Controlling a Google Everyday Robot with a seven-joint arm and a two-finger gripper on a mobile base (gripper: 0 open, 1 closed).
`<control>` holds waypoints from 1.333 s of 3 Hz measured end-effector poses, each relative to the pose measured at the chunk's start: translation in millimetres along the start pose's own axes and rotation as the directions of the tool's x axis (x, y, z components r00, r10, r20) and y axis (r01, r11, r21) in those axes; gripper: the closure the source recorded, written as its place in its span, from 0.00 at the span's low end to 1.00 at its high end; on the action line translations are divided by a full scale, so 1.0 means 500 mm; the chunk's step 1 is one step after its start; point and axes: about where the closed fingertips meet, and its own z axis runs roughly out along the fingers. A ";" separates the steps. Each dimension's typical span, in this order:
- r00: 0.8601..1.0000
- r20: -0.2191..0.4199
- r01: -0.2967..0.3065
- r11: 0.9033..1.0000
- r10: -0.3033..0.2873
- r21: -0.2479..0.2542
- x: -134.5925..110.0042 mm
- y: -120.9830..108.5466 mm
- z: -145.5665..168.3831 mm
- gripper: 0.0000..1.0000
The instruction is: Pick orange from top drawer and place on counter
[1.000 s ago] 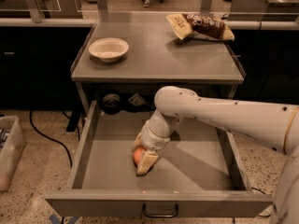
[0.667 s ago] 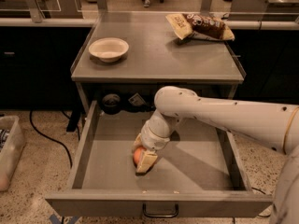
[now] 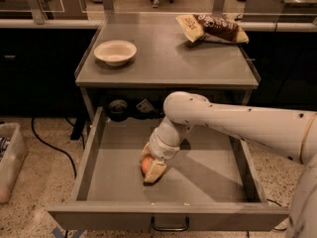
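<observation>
Camera view looked down on the open top drawer [image 3: 208, 182], pulled out toward the near side. The orange [image 3: 145, 165] was low in the drawer, a little left of the middle and closer to the near wall than to the far one. It was round like a ball, so it had no long side and did not point any way that I could tell. Only a small part of it showed.

The claw [image 3: 151, 168] was down in the drawer and closed around the orange. One pale finger was on the near right of the fruit and the other was behind it. The fingers pointed down and a bit to the near left. I could not tell if the orange was touching the drawer bottom or just off it. The white arm [image 3: 237, 125] came in from the right and bent down into the drawer.

Compared with a second before, the claw's fingers had closed in on the orange. The arm, the claw and the orange were in the same spots.

The drawer was grey, with low walls and a dark handle [image 3: 170, 226] on its front. Above and behind it was the grey worktop [image 3: 173, 63]. A white bowl [image 3: 115, 52] sat on its left part, and a snack bag [image 3: 213, 29] lay at its far right. The floor [image 3: 44, 187] was speckled, with a black cable [image 3: 47, 142] and a clear bin [image 3: 10, 157] on the left.
</observation>
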 end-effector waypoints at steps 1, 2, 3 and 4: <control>0.997 0.069 0.037 0.998 -0.040 0.046 -0.014 0.014 -0.037 1.00; 0.981 0.149 0.106 0.985 -0.126 0.135 -0.049 0.042 -0.121 1.00; 0.961 0.183 0.169 0.964 -0.207 0.206 -0.087 0.065 -0.216 1.00; 0.948 0.167 0.220 0.935 -0.272 0.277 -0.130 0.077 -0.331 1.00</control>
